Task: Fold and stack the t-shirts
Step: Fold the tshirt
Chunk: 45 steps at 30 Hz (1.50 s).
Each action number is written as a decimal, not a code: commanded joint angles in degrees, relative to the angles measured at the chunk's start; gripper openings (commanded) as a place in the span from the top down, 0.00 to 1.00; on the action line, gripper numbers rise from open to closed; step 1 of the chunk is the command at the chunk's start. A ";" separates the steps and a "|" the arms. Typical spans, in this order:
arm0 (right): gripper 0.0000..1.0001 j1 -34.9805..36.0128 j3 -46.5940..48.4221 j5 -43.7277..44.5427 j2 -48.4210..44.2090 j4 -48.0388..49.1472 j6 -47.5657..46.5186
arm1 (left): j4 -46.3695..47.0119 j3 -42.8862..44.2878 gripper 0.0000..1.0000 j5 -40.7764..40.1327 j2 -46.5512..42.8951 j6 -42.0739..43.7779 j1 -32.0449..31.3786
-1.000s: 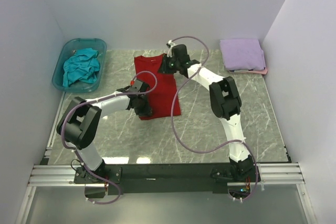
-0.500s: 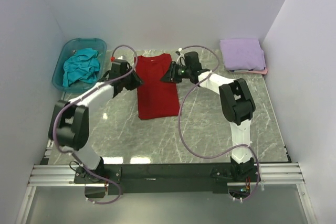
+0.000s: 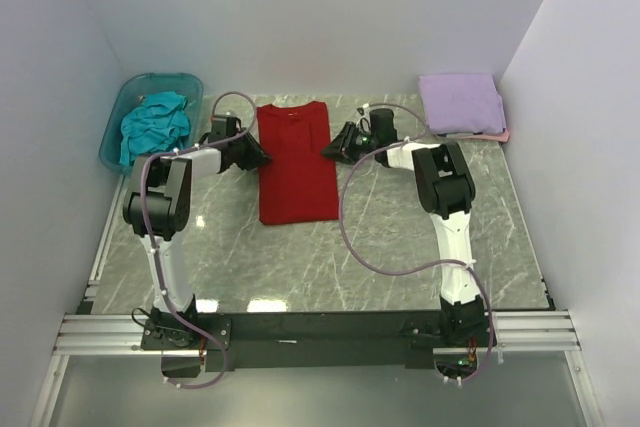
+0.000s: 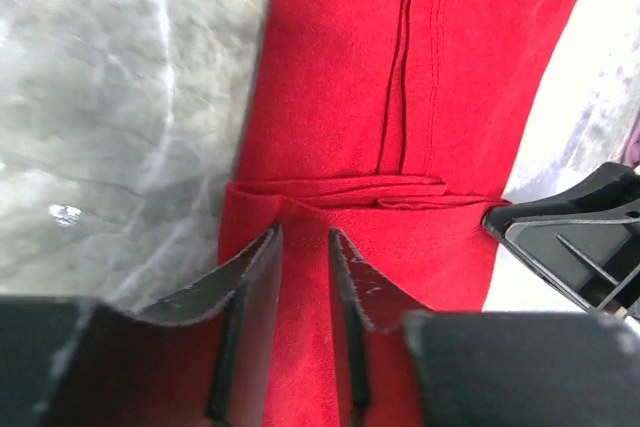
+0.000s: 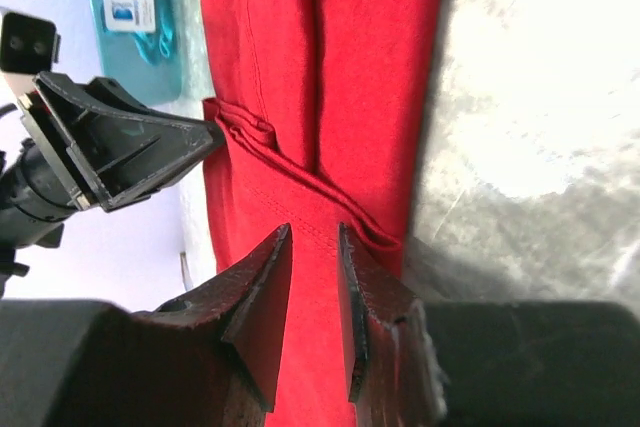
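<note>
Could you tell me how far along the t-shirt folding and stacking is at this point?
Done: the lavender t-shirt lies folded on the pale pink t-shirt. In hand: the deep red t-shirt, folded into a long strip, has the left gripper and right gripper at its edges. Remaining: the teal t-shirt, crumpled in the tub.

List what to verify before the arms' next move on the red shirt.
1. Red t-shirt folded lengthwise into a flat strip: ok.
2. Left end effector and right end effector at opposite long edges: ok.
3. Cloth free of both: cannot tell; jaws stand narrowly parted over it.
4. Cross fold done: not ok; the strip lies full length.
5. Stack ready: ok; lavender t-shirt lies folded on pink t-shirt.
6. Teal t-shirt folded: not ok; crumpled in tub.
</note>
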 commanded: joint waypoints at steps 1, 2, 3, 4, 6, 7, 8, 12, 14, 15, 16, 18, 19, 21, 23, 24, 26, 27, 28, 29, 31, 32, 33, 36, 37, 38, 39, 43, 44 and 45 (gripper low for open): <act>0.67 -0.91 -1.11 -0.05 -0.95 4.52 2.91 | 1.23 -1.30 0.67 0.06 -1.06 0.86 1.50; 0.67 -0.83 -1.64 0.04 -1.92 4.35 2.48 | 1.49 -1.65 0.64 -0.02 -2.11 1.21 1.50; 0.67 -0.91 -2.08 0.21 -4.10 3.92 1.87 | 1.67 -2.52 0.59 0.58 -3.25 1.21 1.41; 0.67 -0.83 -3.56 0.30 -5.43 3.22 0.99 | 1.41 -2.79 0.56 0.94 -5.61 1.04 1.41; 0.67 -0.74 -6.20 -0.05 -10.07 4.08 0.98 | 0.10 -3.93 0.50 1.73 -8.35 0.33 1.24; 0.67 -0.74 -9.17 -0.31 -11.66 5.31 1.42 | -0.35 -4.72 0.48 1.73 -11.41 0.16 1.06; 0.67 -0.57 -10.77 -1.01 -13.33 5.84 1.51 | -0.87 -5.60 0.47 1.65 -13.00 -0.28 0.80; 0.67 1.28 -19.03 -4.35 -22.04 8.56 2.04 | -1.32 -14.10 0.46 2.78 -23.79 -1.34 -1.31; 0.67 2.59 -23.52 -6.80 -24.85 8.75 1.95 | -1.23 -17.37 0.47 4.37 -26.72 -2.30 -2.54; 0.66 4.17 -24.75 -7.86 -25.47 9.09 1.86 | -1.32 -20.52 0.48 4.63 -28.82 -2.57 -3.68; 0.66 4.88 -27.20 -8.66 -25.91 9.45 1.86 | -1.41 -22.12 0.49 4.98 -29.71 -2.74 -4.30; 0.66 6.98 -30.10 -9.28 -26.71 9.72 0.90 | -0.71 -26.69 0.54 5.34 -31.55 -3.45 -5.35; 0.66 7.43 -30.73 -9.19 -26.71 9.28 0.20 | -0.44 -28.18 0.56 5.34 -32.09 -4.41 -5.36; 0.66 7.70 -32.92 -8.75 -25.40 9.97 -0.16 | 0.53 -31.79 0.60 4.11 -32.53 -5.20 -5.36; 0.66 7.26 -34.33 -9.45 -22.51 12.07 0.89 | 0.09 -33.46 0.63 4.10 -31.74 -5.56 -5.27; 0.66 7.00 -35.39 -9.89 -21.53 13.91 1.94 | -0.09 -33.99 0.66 4.45 -30.70 -5.91 -5.36; 0.66 6.12 -36.10 -10.60 -18.99 13.85 2.04 | -0.09 -36.00 0.68 5.07 -30.07 -7.22 -5.27; 0.66 5.77 -37.14 -10.25 -18.45 13.06 1.60 | -0.61 -36.80 0.69 4.55 -30.16 -7.66 -5.18; 0.66 4.98 -37.59 -9.38 -18.10 12.44 1.60 | -1.05 -37.51 0.69 4.02 -30.33 -8.10 -5.09; 0.66 4.28 -38.20 -8.93 -17.92 12.26 1.94 | -1.49 -39.08 0.69 3.58 -30.68 -8.19 -4.92; 0.66 2.70 -39.96 -8.67 -17.75 13.32 3.61 | -1.76 -40.67 0.71 2.96 -32.17 -8.89 -3.52; 0.66 2.43 -40.14 -8.32 -17.83 12.36 3.44 | -1.76 -41.98 0.71 3.23 -32.88 -8.81 -2.90; 0.66 2.25 -39.79 -7.70 -18.09 8.52 1.96 | -1.76 -42.26 0.71 3.23 -33.84 -8.90 -1.68; 0.66 2.25 -39.96 -7.08 -20.11 5.42 -0.15 | -6.41 -41.74 0.71 2.44 -36.03 -8.20 -0.35; 0.66 2.16 -40.05 -6.82 -21.08 4.45 -0.77 | -8.50 -41.30 0.70 1.13 -36.83 -7.41 -0.35; 0.66 2.25 -40.05 -6.47 -23.35 2.96 -1.91 | -9.48 -40.42 0.69 0.77 -37.88 -6.97 -0.43; 0.65 2.07 -39.53 -4.81 -24.68 -1.14 -4.70 | -10.54 -39.98 0.65 0.07 -40.33 -6.62 -0.44; 0.60 2.60 -37.86 1.42 -32.06 -13.11 -12.54 | -16.69 -36.73 0.48 -5.20 -46.41 -2.85 -1.40; 0.58 2.69 -37.51 3.10 -35.29 -15.14 -13.95 | -18.96 -34.81 0.44 -7.65 -47.11 -2.05 -2.53; 0.56 3.21 -36.98 7.20 -36.80 -19.77 -16.22 | -20.38 -33.83 0.36 -8.80 -47.47 -1.08 -3.33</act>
